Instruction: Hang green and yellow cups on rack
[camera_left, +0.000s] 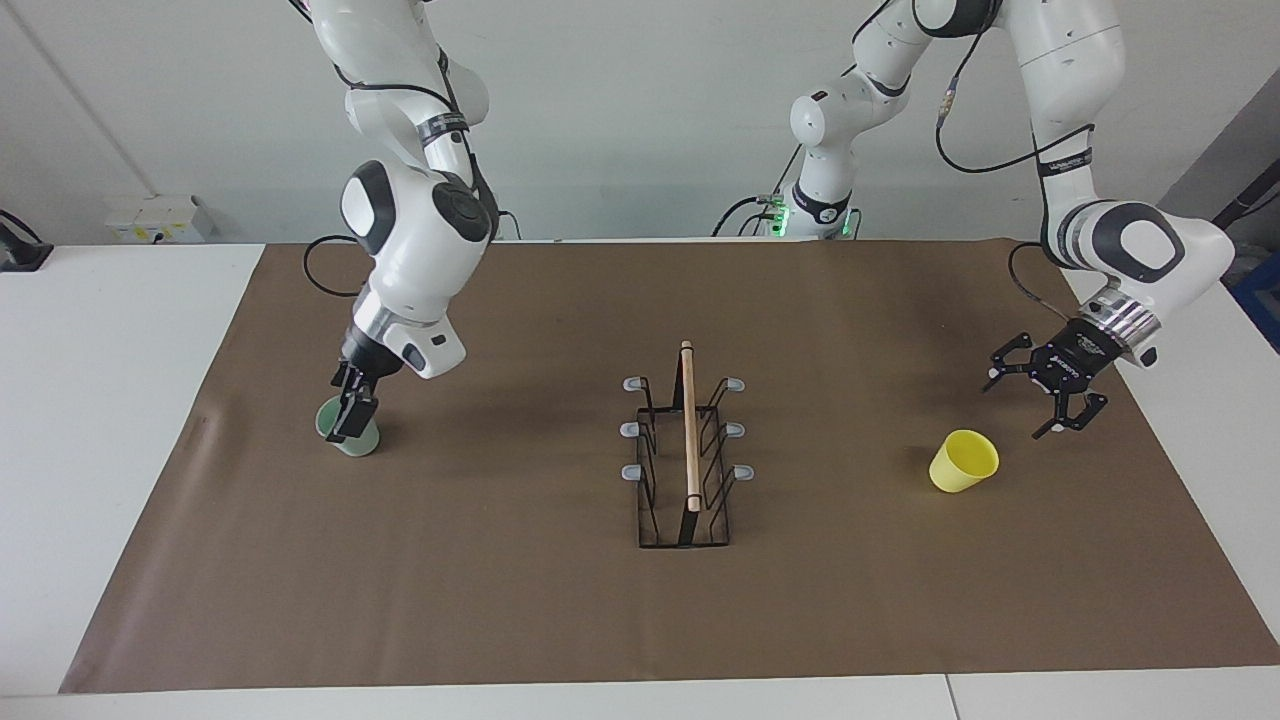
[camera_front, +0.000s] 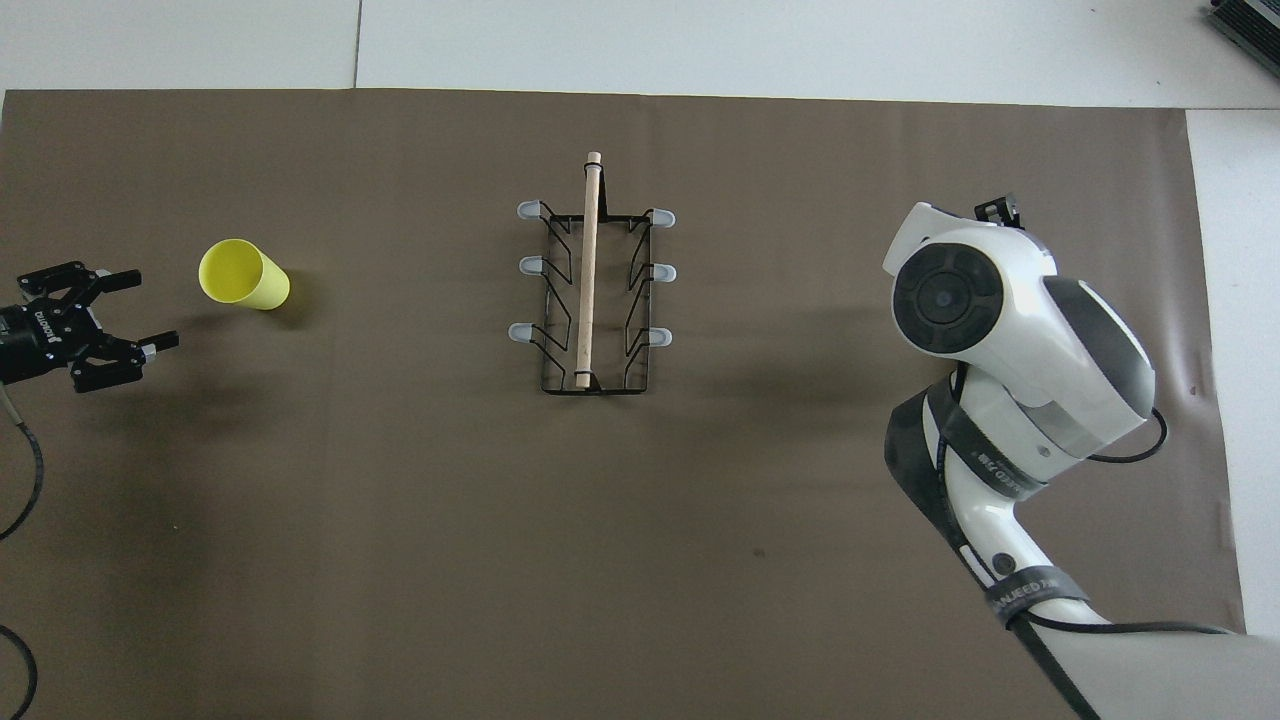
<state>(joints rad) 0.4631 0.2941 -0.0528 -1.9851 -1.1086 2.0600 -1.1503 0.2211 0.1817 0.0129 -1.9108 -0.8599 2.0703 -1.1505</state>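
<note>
We've got the low black wire rack with the light wooden rod along its top (camera_left: 686, 450) sitting mid-table on the brown paper mat (camera_left: 560, 600), and none of its grey-tipped prongs has anything on it.

The bright yellow tapered plastic cup (camera_left: 963, 461) stands open side up on the mat toward the left arm's end of the table, well apart from the rack. The left gripper (camera_left: 1046, 391) is up in the air just beside that cup, fingers spread wide and holding nothing (the overhead view shows the spread nicely, with a clear gap to the cup).

Over at the right arm's end we have the pale mint green tapered plastic cup (camera_left: 345, 432), also standing on the mat. The right gripper (camera_left: 350, 412) is up in the air, with one dark finger in front of the cup wall, so part of the cup is covered. We read its fingers as apart, but we can't tell whether they touch the cup. In the overhead view the arm's big white joint hides that cup completely.
</note>
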